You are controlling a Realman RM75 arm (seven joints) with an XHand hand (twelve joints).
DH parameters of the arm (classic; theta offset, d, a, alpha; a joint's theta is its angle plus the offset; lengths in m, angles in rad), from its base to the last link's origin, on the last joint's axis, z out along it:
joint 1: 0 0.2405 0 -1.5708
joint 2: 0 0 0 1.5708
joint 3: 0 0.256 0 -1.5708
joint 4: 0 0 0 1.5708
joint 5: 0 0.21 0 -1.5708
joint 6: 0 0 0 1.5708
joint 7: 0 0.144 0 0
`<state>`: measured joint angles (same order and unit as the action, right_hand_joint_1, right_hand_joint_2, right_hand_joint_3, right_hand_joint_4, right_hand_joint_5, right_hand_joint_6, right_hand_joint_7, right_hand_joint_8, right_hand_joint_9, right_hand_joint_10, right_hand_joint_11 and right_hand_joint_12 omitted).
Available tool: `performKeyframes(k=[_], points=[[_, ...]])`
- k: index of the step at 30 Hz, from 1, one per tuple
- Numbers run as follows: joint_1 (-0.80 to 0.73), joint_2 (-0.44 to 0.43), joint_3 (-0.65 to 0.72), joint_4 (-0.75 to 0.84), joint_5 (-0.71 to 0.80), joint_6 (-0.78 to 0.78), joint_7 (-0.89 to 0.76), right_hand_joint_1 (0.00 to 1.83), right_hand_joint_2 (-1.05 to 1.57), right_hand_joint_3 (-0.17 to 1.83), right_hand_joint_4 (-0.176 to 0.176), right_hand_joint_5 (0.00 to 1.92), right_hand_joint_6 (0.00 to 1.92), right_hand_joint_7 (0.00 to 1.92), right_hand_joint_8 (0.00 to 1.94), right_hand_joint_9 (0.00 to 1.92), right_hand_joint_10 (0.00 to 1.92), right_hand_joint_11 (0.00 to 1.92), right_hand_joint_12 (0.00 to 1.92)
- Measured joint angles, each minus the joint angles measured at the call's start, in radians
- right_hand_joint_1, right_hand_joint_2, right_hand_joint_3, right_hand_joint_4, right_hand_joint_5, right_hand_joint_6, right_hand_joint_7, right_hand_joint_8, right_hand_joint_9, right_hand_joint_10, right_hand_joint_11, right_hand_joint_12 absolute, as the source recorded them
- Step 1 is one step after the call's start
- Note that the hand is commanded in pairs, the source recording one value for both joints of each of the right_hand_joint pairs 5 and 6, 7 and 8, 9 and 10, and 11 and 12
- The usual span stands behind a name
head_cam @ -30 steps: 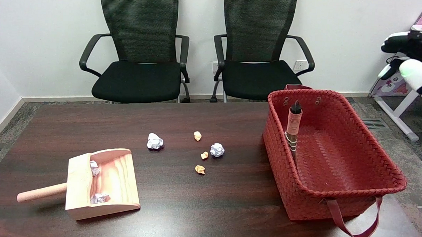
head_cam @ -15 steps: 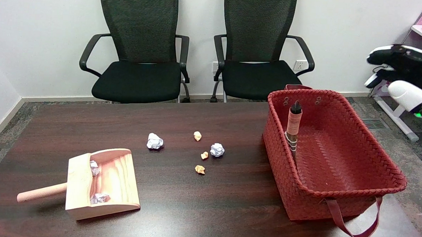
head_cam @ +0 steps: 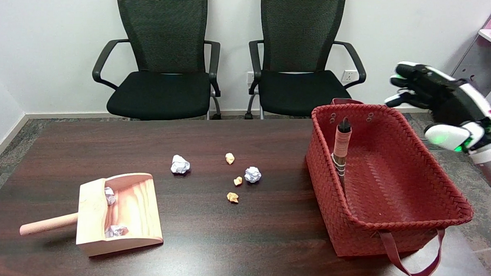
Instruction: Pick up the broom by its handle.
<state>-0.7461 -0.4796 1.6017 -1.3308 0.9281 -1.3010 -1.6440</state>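
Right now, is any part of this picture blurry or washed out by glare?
Head view: the right hand is slightly smeared, the rest sharp; soft pale reflections lie on the dark table near its front edge; the broom in the red basket reads clearly.

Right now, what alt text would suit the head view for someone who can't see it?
A robot's right hand hangs open above a red woven basket where a broom stands. Paper scraps and a wooden dustpan lie on the dark table.

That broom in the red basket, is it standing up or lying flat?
Standing, nearly upright. The broom leans against the red basket's left wall, its wrapped handle end poking above the rim and its lower end down inside.
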Motion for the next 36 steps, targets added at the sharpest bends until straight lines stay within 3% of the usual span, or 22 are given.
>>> performKeyframes(k=[16,28,36], points=[[0.316,-0.06,-0.284,0.035,-0.07,0.134,0.003,0.87,-0.18,0.49,-0.095,0.13,0.13,0.13,0.13,0.27,0.27,0.44,0.44],[0.454,-0.138,-0.413,0.06,-0.09,0.184,0.003,0.88,-0.2,0.59,-0.086,0.09,0.09,0.09,0.09,0.26,0.26,0.43,0.43],[0.504,-0.184,-0.457,0.063,-0.109,0.214,0.002,0.89,-0.11,0.53,-0.117,0.09,0.09,0.09,0.09,0.29,0.29,0.5,0.5]])
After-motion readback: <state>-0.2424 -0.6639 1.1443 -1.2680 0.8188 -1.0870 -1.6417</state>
